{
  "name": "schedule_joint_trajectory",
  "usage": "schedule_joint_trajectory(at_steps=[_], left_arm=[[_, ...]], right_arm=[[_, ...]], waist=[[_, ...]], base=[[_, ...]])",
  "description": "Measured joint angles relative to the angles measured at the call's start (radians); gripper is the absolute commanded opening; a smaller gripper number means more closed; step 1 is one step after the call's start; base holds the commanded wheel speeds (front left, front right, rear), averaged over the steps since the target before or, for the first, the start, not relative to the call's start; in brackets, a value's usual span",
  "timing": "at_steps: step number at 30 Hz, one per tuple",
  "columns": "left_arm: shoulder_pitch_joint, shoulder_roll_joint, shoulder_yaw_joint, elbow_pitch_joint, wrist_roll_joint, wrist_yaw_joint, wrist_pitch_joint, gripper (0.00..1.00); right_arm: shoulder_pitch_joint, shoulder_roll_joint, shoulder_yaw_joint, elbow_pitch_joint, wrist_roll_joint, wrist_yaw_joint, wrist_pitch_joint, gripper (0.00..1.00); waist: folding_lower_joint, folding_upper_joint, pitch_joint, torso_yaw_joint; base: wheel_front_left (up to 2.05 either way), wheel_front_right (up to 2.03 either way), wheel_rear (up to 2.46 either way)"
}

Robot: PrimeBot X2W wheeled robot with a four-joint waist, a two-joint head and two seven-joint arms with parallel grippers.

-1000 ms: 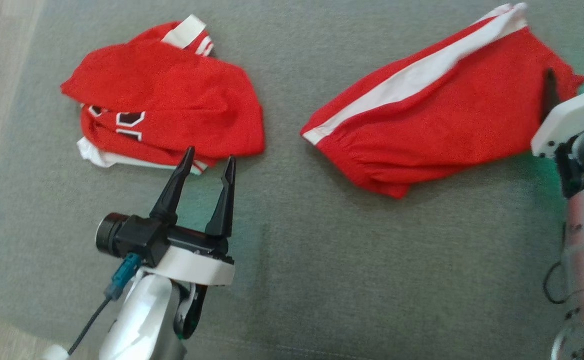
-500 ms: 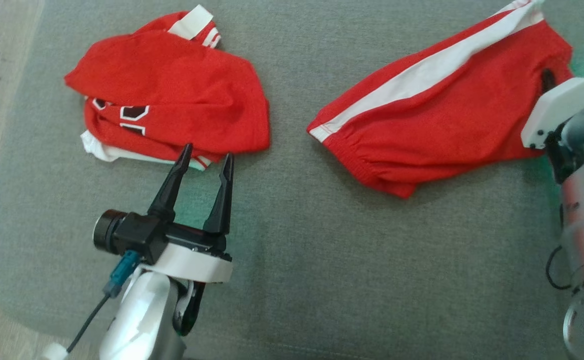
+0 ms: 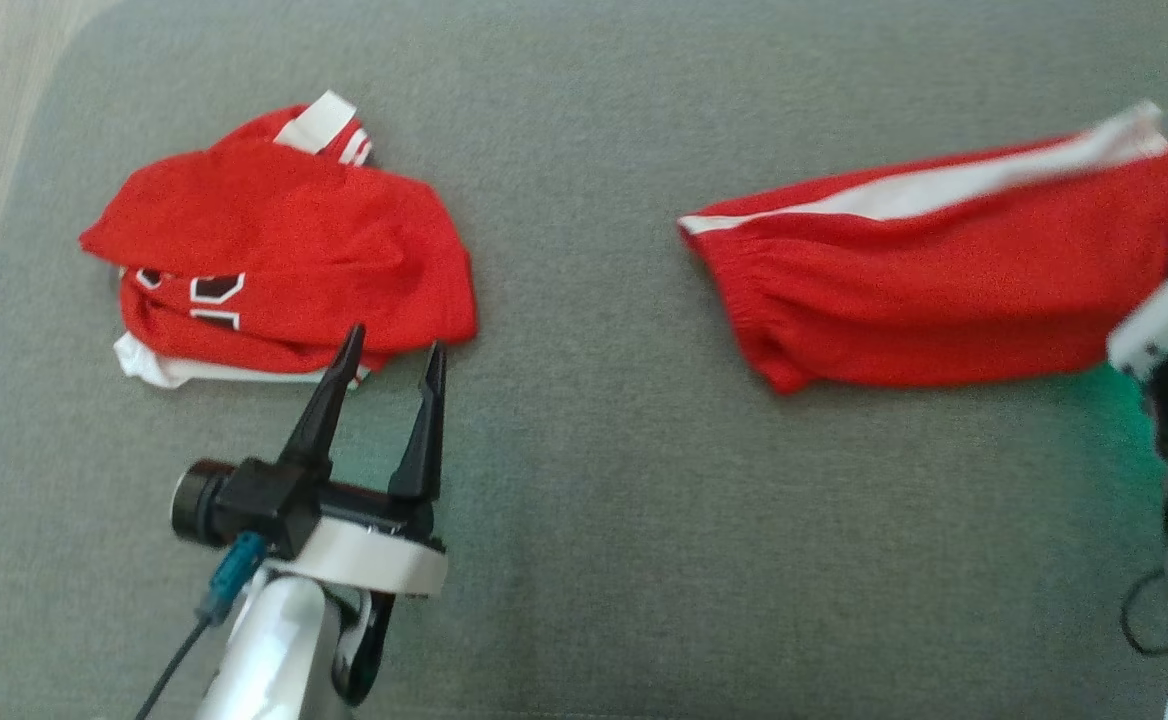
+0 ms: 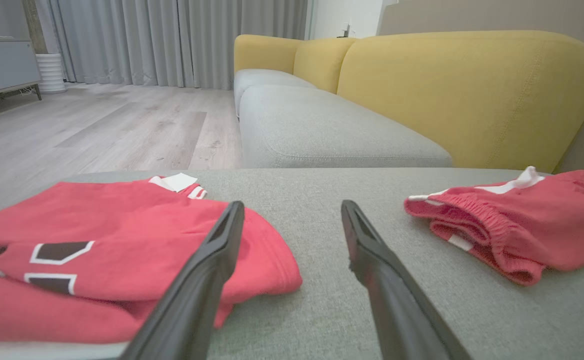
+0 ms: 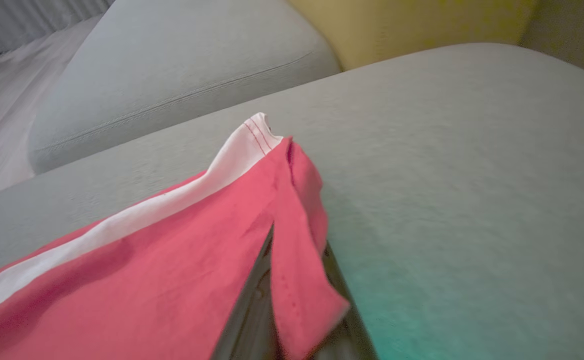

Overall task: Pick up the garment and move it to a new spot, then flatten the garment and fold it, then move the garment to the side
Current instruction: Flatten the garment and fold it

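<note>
Right gripper point(image 5: 297, 250) clamps shut on the right end of the red fabric shorts with a white side stripe point(image 3: 944, 290), stretched across the right side of the grey upholstered cushion point(image 3: 594, 500); left gripper point(image 3: 395, 340) hovers wide open, empty, beside the folded red jersey point(image 3: 284, 250).

wide bare lane of grey cushion point(image 3: 584, 330) between folded red jersey point(image 3: 284, 250) and red shorts point(image 3: 944, 280), which lie well apart. near half of the cushion bare as well. left end effector point(image 3: 394, 340), jaws spread, tips just at jersey's near edge. yellow sofa point(image 4: 447, 90) walls off the far side.
</note>
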Motion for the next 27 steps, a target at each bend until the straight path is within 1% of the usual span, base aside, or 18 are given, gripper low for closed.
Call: schedule_joint_trajectory(at_steps=[5,9,12,13,15,20,24,27], left_arm=[[0.036,0.000,0.003,0.010,0.008,0.000,0.000,1.00],[0.042,0.002,0.003,0.010,0.012,0.000,0.000,1.00],[0.043,0.003,0.003,0.010,0.016,-0.001,0.000,1.00],[0.044,0.005,0.004,0.016,0.016,-0.001,0.000,1.00],[0.047,0.005,0.003,0.022,0.017,-0.001,0.000,1.00],[0.076,0.005,0.003,0.026,0.017,-0.001,0.000,1.00],[0.083,0.005,0.003,0.030,0.017,-0.001,0.000,1.00],[0.083,0.006,0.000,0.034,0.026,-0.001,0.000,1.00]], right_arm=[[0.097,-0.024,-0.087,-0.039,0.008,0.000,-0.035,0.00],[0.141,-0.020,-0.142,-0.065,-0.001,0.000,-0.057,0.00],[0.144,0.000,-0.149,-0.080,0.000,0.000,-0.068,0.00],[0.144,0.026,-0.137,-0.095,0.007,0.000,-0.082,0.00],[0.143,0.053,-0.107,-0.104,0.041,0.000,-0.089,0.00],[0.143,0.098,0.007,-0.155,0.152,0.000,-0.095,0.00],[0.144,0.122,0.127,-0.231,0.265,0.000,-0.089,0.00],[0.150,0.132,0.241,-0.300,0.344,0.000,-0.063,0.00]], waist=[[-0.0001,0.0000,-0.039,-0.030],[-0.0001,0.0000,-0.054,-0.039],[-0.0001,0.0000,-0.060,-0.038],[0.0001,0.0000,-0.066,-0.037],[0.0000,0.0000,-0.076,-0.035],[0.0000,0.0000,-0.108,-0.028],[0.0000,0.0000,-0.133,-0.019],[0.0000,0.0000,-0.147,-0.008]], base=[[0.00,0.00,0.00],[0.00,0.00,0.00],[0.00,0.00,0.00],[0.00,0.00,0.00],[0.00,0.00,0.00],[0.00,0.00,0.00],[0.00,0.00,0.00],[0.00,0.00,0.00]])
